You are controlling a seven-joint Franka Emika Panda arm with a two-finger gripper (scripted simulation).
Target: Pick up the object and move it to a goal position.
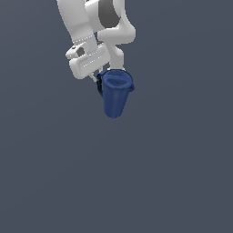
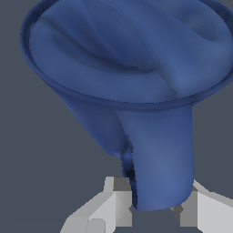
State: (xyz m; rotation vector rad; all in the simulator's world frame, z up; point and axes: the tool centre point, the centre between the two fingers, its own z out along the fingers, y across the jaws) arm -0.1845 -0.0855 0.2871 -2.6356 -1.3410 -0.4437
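Note:
The object, a dark blue tapered cup (image 1: pixel 114 95) with a wide round rim, hangs upright in the air under the white arm in the exterior view. My gripper (image 1: pixel 101 82) is at its upper side, on the exterior view's left, with only its fingertips hidden behind the cup. In the wrist view the cup (image 2: pixel 136 68) fills the picture, and its side part (image 2: pixel 159 159) sits between my two light grey fingers (image 2: pixel 111 205), which press on it from both sides. The gripper (image 2: pixel 154 210) is shut on the cup.
A plain dark grey surface (image 1: pixel 173 173) lies all around and below. No other objects or edges show in either view.

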